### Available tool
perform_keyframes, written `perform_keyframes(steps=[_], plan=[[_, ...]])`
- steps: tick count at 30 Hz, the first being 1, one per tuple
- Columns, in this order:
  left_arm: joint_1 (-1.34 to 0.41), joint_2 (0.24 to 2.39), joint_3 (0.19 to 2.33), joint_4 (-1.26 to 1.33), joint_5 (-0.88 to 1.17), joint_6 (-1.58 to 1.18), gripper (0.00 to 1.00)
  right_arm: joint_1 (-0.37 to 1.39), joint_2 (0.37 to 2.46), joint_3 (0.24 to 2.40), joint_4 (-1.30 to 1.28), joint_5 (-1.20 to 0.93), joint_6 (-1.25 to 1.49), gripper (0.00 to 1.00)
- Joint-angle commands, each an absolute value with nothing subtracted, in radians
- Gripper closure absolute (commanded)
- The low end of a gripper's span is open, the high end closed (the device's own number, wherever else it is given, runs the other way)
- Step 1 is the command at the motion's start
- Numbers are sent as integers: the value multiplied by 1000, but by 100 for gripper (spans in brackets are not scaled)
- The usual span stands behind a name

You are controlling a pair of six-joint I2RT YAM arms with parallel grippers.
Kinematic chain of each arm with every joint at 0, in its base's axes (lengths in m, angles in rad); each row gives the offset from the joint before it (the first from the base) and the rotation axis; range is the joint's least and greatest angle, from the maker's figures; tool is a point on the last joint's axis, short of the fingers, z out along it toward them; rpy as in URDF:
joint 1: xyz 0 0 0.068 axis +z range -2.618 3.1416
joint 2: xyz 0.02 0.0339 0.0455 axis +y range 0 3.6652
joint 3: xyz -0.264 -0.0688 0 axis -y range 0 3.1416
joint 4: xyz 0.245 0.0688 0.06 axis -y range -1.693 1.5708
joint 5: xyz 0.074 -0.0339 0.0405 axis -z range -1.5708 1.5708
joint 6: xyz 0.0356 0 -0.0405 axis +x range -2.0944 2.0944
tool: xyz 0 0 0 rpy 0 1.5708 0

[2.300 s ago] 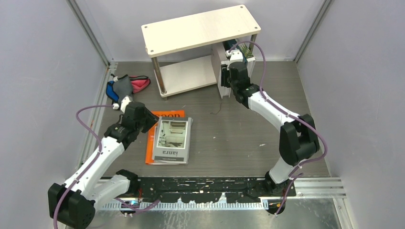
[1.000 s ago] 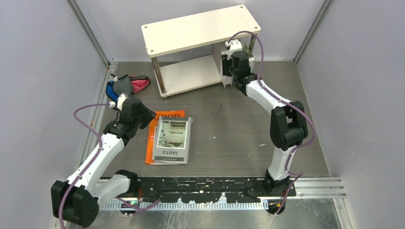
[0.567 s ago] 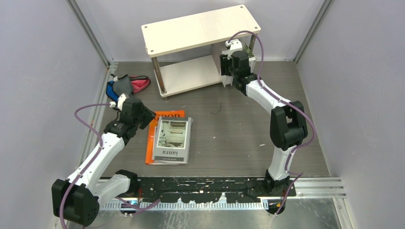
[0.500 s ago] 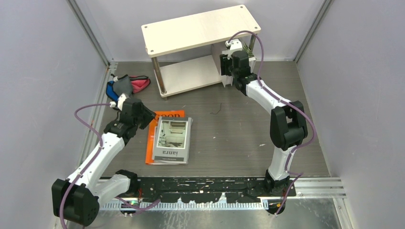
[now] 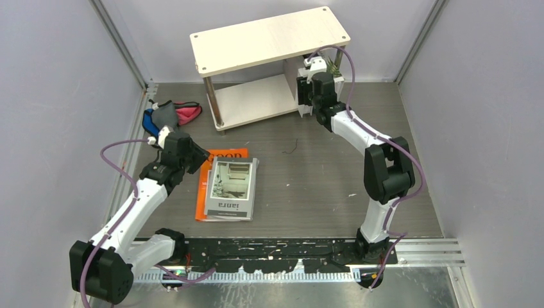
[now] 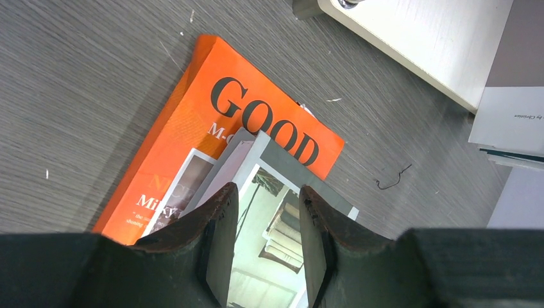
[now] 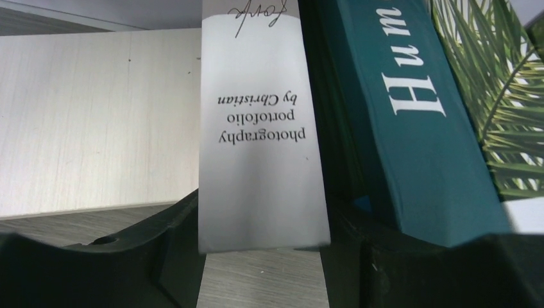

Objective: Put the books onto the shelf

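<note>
The right end effector (image 7: 260,221) straddled the photography portfolio (image 7: 260,115) upright on the shelf (image 5: 269,40), grip impossible to judge, while the left end effector (image 6: 268,224) hovered empty, narrowly parted, ready above the photo-cover book (image 5: 231,186).

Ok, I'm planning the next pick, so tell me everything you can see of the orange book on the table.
The orange book is a thick book with large dark letters reading GOOD and smaller pale print below. It lies flat on the dark wood-grain table, left of centre, skewed to the table's edge. A grey photo-cover book lies on it, hiding most of the cover; only the far and left strips show. The left gripper hangs open above the pair; it touches neither.
</note>
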State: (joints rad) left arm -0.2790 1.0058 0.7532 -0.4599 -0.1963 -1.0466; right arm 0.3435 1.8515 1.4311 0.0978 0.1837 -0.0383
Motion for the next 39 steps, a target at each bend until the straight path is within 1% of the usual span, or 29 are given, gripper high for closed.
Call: perform_keyframes(steps=[1, 17, 32, 39], plan=[[-272, 990, 788, -411, -186, -1058, 60, 339, 1743, 1420, 161, 215, -32, 37], [-272, 954, 784, -444, -187, -1069, 60, 339, 1615, 1323, 160, 227, -13, 37], [-272, 852, 742, -517, -186, -1071, 59, 342, 1387, 1173, 93, 224, 40, 36], [-272, 792, 716, -564, -178, -1065, 58, 371, 1259, 1108, 34, 223, 65, 36]])
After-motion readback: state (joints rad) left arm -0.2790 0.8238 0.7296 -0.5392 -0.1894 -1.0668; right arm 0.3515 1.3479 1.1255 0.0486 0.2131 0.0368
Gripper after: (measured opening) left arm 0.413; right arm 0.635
